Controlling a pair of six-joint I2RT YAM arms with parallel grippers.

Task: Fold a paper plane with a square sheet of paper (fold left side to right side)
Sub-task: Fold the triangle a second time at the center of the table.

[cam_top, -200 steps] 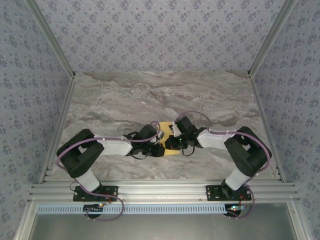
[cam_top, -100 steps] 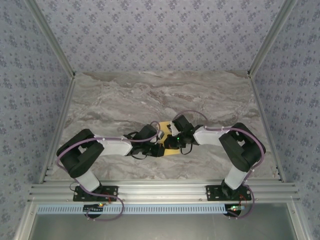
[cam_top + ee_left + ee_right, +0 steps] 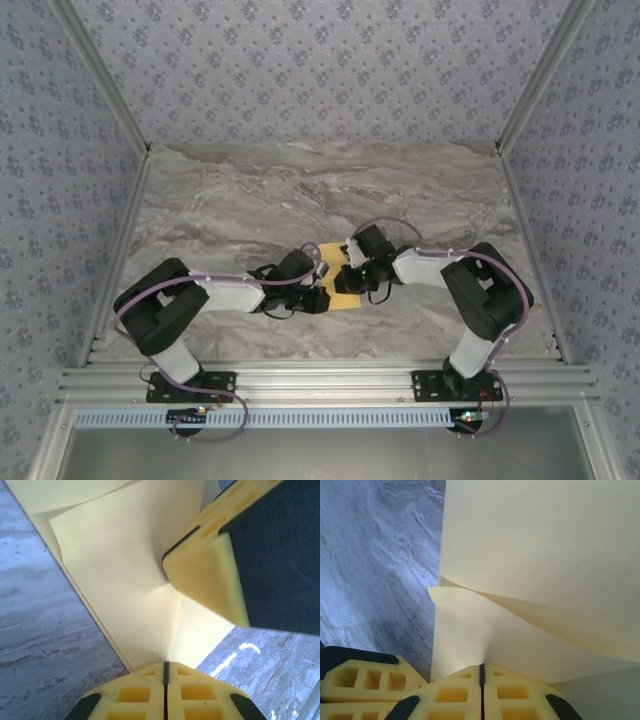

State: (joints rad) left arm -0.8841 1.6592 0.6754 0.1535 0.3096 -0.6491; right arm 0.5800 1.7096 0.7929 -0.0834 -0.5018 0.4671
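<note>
**Both grippers closed, tips on the yellow sheet at mid-table**

Start at your left gripper (image 3: 317,297). Its wrist camera shows the two foam fingers (image 3: 135,692) pressed together, with only a thin dark seam between them. The square sheet of paper (image 3: 120,575) runs right up to that seam, and a soft crease leads into it. You cannot tell whether a layer is nipped between the pads or whether the tips merely rest on the sheet.

The paper lies on the marble tabletop (image 3: 300,190) between the two wrists. From above, the arms cover only its sides and a strip from far edge to near edge (image 3: 344,301) shows between the grippers. Its layers are not flat: in the right wrist view one flap (image 3: 545,540) curves up over a lower layer.

Your right gripper (image 3: 347,283) also has its jaws together. In the left wrist view its tip (image 3: 207,580) touches the paper close beside the left one. In its own view the fingers (image 3: 445,695) meet the sheet the same way, and the contact itself is hidden.
</note>
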